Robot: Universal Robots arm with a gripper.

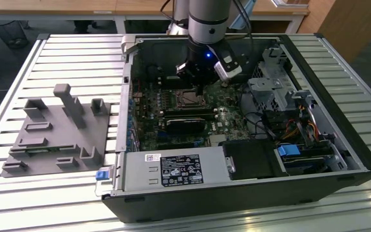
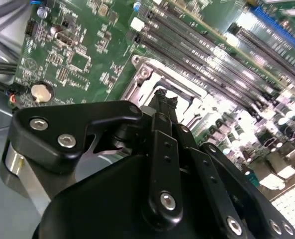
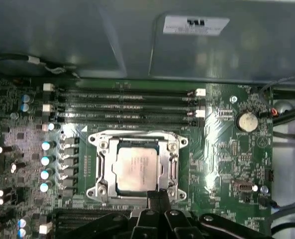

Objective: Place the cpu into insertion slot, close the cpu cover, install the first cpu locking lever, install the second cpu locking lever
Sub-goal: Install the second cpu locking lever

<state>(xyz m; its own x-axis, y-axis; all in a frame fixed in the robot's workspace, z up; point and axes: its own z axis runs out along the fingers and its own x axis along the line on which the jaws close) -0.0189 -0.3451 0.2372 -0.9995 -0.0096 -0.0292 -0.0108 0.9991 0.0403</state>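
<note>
Slatted metal table (image 1: 56, 203) carrying a grey fixture block (image 1: 60, 133) and open computer case (image 1: 340, 159). Gripper (image 3: 157, 195), fingers clenched together, at the cpu cover (image 3: 101, 167) over the seated cpu (image 3: 136, 169). Wooden desks (image 1: 108, 6) beyond.

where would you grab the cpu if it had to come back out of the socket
By its two opposite bare edges, coming straight down from above. The cpu lies flat in the insertion slot, its silvery top showing through the window of the cpu cover, so a side approach looks blocked by the frame. The gripper sits at the socket's edge.
</note>
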